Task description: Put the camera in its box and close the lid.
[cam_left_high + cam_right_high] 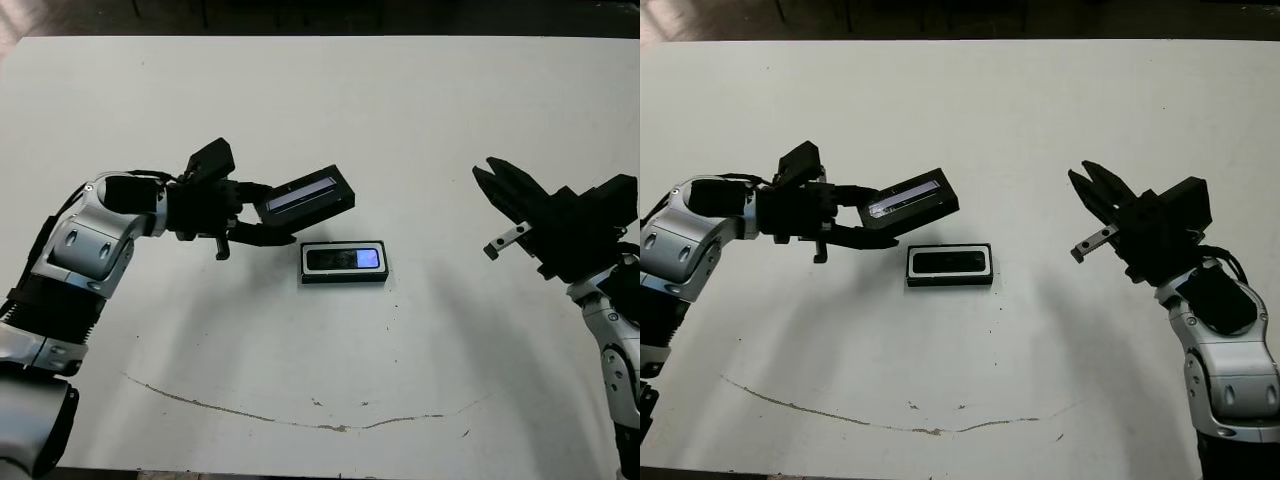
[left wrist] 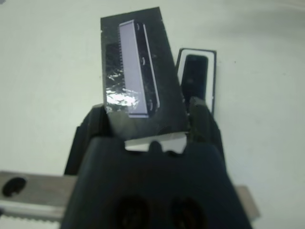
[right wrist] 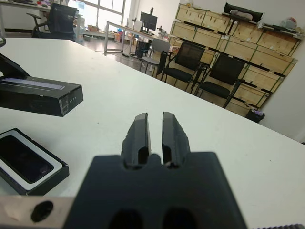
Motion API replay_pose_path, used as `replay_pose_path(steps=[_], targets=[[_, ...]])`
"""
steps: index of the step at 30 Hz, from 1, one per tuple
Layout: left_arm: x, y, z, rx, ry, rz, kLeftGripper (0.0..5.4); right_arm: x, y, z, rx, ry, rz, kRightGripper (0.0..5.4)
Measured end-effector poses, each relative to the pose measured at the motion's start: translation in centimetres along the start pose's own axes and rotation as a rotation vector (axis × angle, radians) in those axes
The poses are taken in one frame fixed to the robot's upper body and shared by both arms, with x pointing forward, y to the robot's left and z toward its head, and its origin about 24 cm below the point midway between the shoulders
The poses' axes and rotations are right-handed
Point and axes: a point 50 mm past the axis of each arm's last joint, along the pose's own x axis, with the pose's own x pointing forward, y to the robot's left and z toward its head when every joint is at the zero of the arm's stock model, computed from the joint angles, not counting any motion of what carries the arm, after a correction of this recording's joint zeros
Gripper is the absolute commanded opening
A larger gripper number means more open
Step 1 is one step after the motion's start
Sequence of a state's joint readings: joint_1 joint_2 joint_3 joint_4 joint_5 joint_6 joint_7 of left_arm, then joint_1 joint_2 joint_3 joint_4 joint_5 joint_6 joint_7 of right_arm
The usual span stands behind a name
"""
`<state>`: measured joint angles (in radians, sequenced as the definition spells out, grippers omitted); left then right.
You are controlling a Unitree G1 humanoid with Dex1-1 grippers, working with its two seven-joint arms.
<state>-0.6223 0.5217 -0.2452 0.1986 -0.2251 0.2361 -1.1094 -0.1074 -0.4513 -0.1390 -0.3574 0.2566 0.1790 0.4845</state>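
The box (image 1: pixel 344 279) lies flat at the table's middle, black-rimmed with a white lining. Inside it rests the camera (image 1: pixel 345 259), its glossy face showing a bluish glint at the right end. My left gripper (image 1: pixel 262 215) is shut on the lid (image 1: pixel 310 195), a black slab with a shiny stripe. It holds the lid tilted in the air just left of and beyond the box, not touching it. In the left wrist view the lid (image 2: pixel 138 81) fills the space between the fingers, with the box (image 2: pixel 213 81) past it. My right gripper (image 1: pixel 487 170) hangs far right of the box, shut and holding nothing.
A thin dark curved mark (image 1: pixel 300 415) runs across the white table near its front edge. In the right wrist view, chairs (image 3: pixel 183 62), desks and wooden crates (image 3: pixel 248 43) stand beyond the table's far edge.
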Motion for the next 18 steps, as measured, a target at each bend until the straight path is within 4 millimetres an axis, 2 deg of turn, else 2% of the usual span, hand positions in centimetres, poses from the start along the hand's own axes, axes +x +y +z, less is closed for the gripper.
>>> replay_pose_path(steps=[7,18], targets=[[0.4,-0.7,0.2,0.029,-0.006,-0.048,1.56,0.0,0.0,-0.1,-0.006,0.013,-0.002,0.00],[1.5,-1.6,-1.3,-0.020,0.069,-0.128,1.56,0.0,-0.1,0.0,-0.023,0.018,0.000,0.00]])
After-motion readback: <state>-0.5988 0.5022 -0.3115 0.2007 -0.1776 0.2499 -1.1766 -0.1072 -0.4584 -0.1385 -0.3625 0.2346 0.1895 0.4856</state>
